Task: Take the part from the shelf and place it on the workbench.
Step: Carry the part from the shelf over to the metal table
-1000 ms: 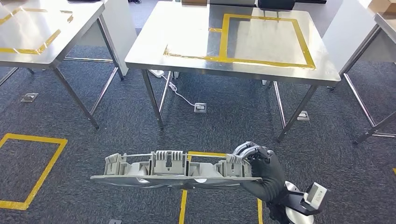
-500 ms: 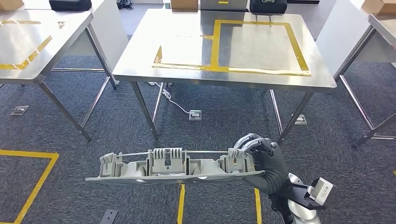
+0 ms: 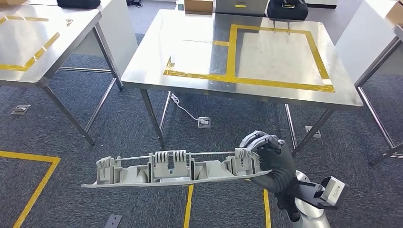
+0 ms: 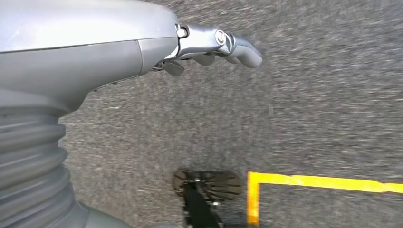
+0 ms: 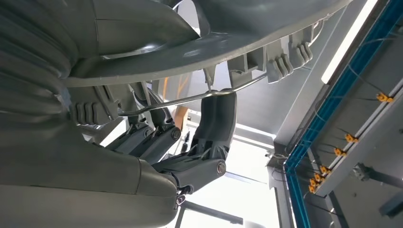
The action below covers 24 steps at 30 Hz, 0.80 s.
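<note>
The long grey part point(image 3: 171, 168) was gripped at one end by the right hand point(image 3: 272, 164), whose fingers point(image 5: 216, 121) were curled over its thin wire rail. The part was carried level above the carpeted floor point(image 3: 119, 128), extending sideways from the fingers, short of the steel desk point(image 3: 190, 52). The left hand point(image 4: 142, 45) was held above the carpet, fingers extended and holding nothing.
</note>
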Tool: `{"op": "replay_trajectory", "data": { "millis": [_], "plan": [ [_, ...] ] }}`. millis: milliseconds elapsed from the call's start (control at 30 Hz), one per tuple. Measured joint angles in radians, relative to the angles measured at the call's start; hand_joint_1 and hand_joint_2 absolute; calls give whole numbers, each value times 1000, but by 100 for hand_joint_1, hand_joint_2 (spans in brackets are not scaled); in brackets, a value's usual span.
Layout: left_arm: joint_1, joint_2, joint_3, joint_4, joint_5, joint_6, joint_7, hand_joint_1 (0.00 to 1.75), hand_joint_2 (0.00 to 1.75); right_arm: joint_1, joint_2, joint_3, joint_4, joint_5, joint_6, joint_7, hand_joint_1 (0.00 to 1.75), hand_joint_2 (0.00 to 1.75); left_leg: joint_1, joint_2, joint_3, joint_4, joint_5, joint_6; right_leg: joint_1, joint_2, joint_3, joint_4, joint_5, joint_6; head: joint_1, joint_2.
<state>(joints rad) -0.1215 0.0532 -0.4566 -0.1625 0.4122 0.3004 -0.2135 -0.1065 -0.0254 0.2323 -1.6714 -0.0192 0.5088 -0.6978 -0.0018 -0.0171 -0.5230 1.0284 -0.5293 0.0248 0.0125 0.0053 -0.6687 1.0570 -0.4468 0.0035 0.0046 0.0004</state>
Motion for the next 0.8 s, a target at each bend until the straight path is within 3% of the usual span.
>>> {"op": "replay_trajectory", "data": {
  "millis": [33, 133, 167, 233, 300, 333, 367, 400, 467, 500, 533, 600, 667, 700, 800],
  "plan": [
    [-1, -2, 0, 0, -2, 1, 0, 0, 175, 3, 0, -1, -1, 2, -1, 0, 175, 175, -1, -1, 9, 0, -7, -5, 3, 1, 6, -25, 25, -6, 1, 0],
    [-3, -2, 0, -2, -11, 2, 1, 0, 175, 17, -2, -3, -10, 9, -3, 0, 175, 175, -3, -2, 22, 21, -4, -22, -1, 2, 35, -43, 24, -18, 1, 0],
    [-5, -2, 0, -2, -13, 1, 1, 0, 175, 20, -2, -3, -13, 10, -3, 0, 175, 175, -3, -1, 9, 53, -4, -27, -4, 1, 49, -46, 19, -23, -2, 0],
    [-7, -2, -1, -3, -16, 0, 1, 0, 175, 24, -2, -3, -16, 10, -4, 0, 175, 175, 0, 3, -53, 159, -30, -35, -7, 1, 71, -49, 5, -30, -7, 0],
    [-7, -2, -2, -3, -17, -1, 1, 0, 175, 30, -2, -3, -16, 12, -6, 0, 175, 175, 5, 5, -131, 262, -84, -45, -8, 2, 88, -49, -13, -32, -12, 0],
    [-6, -2, -2, -3, -17, -1, 1, 0, 175, 35, -3, -3, -16, 14, -7, 0, 175, 175, 7, 6, -155, 280, -101, -49, -9, 3, 99, -49, -22, -31, -13, 0],
    [-5, -2, -3, -3, -15, -3, 0, 0, 175, 39, -3, -3, -16, 18, -10, 0, 175, 175, 9, 6, -166, 268, -97, -51, -10, 5, 111, -49, -32, -30, -14, 0],
    [-3, -2, -3, -3, -13, -6, -1, 0, 175, 43, -3, -3, -16, 22, -14, 0, 175, 175, 10, 7, -162, 226, -69, -53, -11, 6, 126, -49, -43, -27, -15, 0],
    [-2, -2, -3, -2, -10, -14, -2, 0, 175, 47, -4, -3, -24, 29, -26, 0, 175, 175, 12, 10, -136, 96, 35, -51, -12, 6, 153, -47, -67, -19, -17, 0],
    [-1, -3, -4, -2, -10, -17, 1, 0, 175, 47, -5, -3, -30, 31, -31, -1, 175, 175, 11, 12, -126, 45, 71, -46, -11, 6, 161, -46, -78, -14, -19, 0],
    [0, -5, -4, -2, -9, -19, 4, 0, 175, 46, -7, -3, -37, 31, -36, -1, 175, 175, 11, 14, -121, 16, 95, -38, -9, 6, 167, -45, -87, -8, -19, 0],
    [2, -9, -5, -3, -7, -19, 10, 0, 175, 35, -12, -5, -48, 30, -41, -1, 175, 175, 10, 15, -115, 7, 91, -20, -7, 8, 171, -40, -95, 4, -18, 0],
    [5, -15, -5, -3, -2, -18, 15, 0, 175, 10, -19, -12, -53, 28, -41, 0, 175, 175, 12, 14, -101, 3, 87, -6, -9, 6, 159, -3, -94, 15, -16, 0],
    [5, -17, -5, -3, 0, -17, 18, 0, 175, -8, -22, -17, -53, 26, -40, 0, 175, 175, 13, 14, -92, 2, 83, 0, -10, 4, 134, 40, -98, 20, -14, 0],
    [8, -18, -5, -3, 1, -15, 28, 0, 175, -52, -31, -36, -52, 23, -36, -1, 175, 175, 13, 13, -70, 0, 61, 7, -15, 1, 7, 216, -157, 32, -8, 0]
  ]
}}
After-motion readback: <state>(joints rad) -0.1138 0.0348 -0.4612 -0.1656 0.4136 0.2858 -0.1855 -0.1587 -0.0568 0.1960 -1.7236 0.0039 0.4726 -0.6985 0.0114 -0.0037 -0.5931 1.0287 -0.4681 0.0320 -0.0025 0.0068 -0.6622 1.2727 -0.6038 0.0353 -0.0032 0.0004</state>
